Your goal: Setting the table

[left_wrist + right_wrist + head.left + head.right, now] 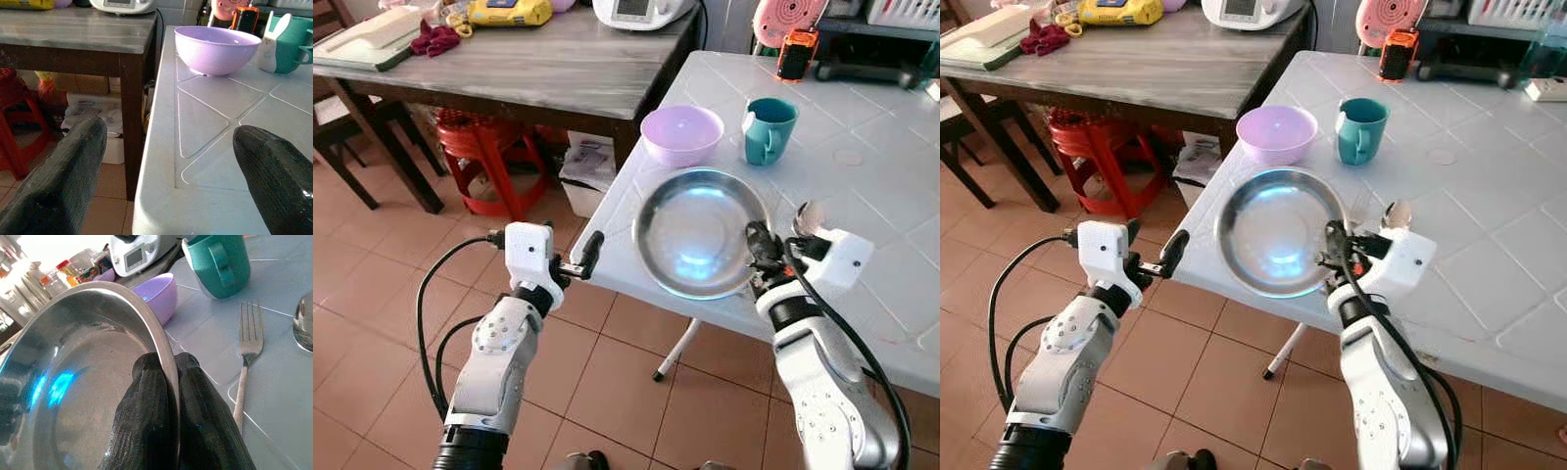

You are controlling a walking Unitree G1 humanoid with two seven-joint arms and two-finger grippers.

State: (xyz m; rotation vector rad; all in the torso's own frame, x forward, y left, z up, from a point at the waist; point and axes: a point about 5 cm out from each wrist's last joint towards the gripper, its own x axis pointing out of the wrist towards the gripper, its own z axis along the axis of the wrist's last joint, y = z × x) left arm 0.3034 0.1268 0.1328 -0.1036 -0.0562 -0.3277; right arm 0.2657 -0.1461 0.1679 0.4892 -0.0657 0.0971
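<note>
A round steel plate (690,230) is held up above the white plastic table (881,166) near its front edge. My right gripper (759,250) is shut on the plate's right rim (166,352), one finger inside and one outside. Beside it lie a fork (247,357) and a spoon (806,217). Behind the plate stand a lilac bowl (681,134) and a teal mug (769,128). My left gripper (582,259) hovers open at the table's left front edge, with nothing between its fingers (58,181).
A dark wooden table (529,64) with a cutting board, a red cloth and appliances stands at the left. Under it are a red stool (489,157) and a box. An orange and black device (797,54) sits at the white table's back. Tiled floor lies below.
</note>
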